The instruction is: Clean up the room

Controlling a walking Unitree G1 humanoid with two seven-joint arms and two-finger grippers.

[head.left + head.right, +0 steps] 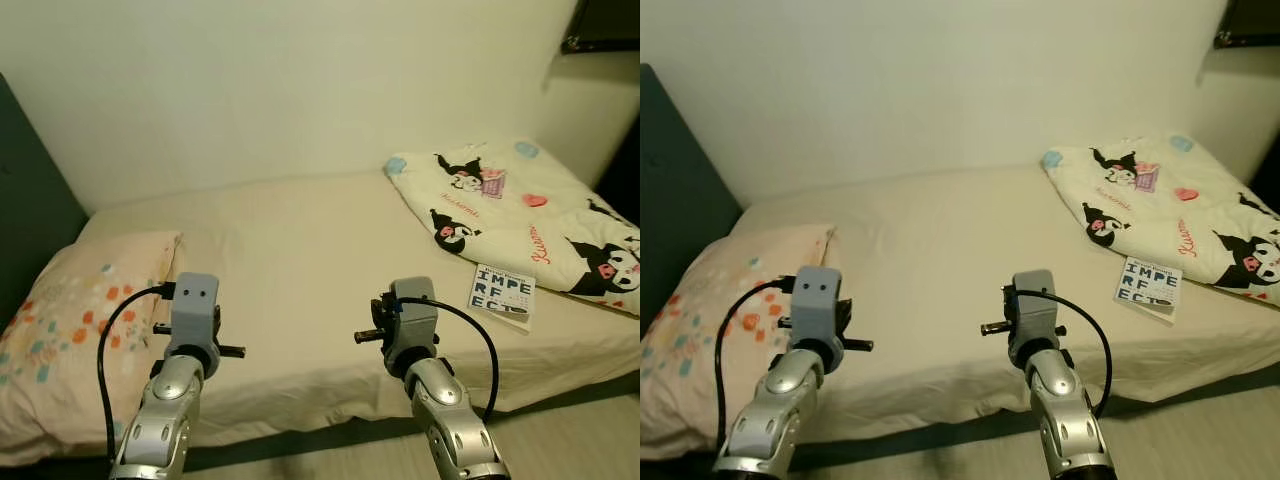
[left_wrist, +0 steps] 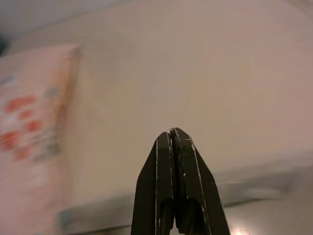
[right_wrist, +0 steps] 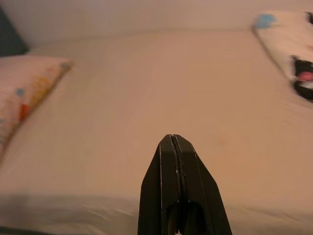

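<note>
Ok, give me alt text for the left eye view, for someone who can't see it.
Two silver robot arms reach toward a bed with a cream sheet. A floral pillow lies on the left; on the right, a white cartoon-print quilt with a white paperback book at its near edge.

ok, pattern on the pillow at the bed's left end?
Pale peach pillow with scattered orange, red and teal floral spots; clearest in the left eye view.

The light is dim and warm, the corners are dark, and the left wrist view is quite blurred.
</note>
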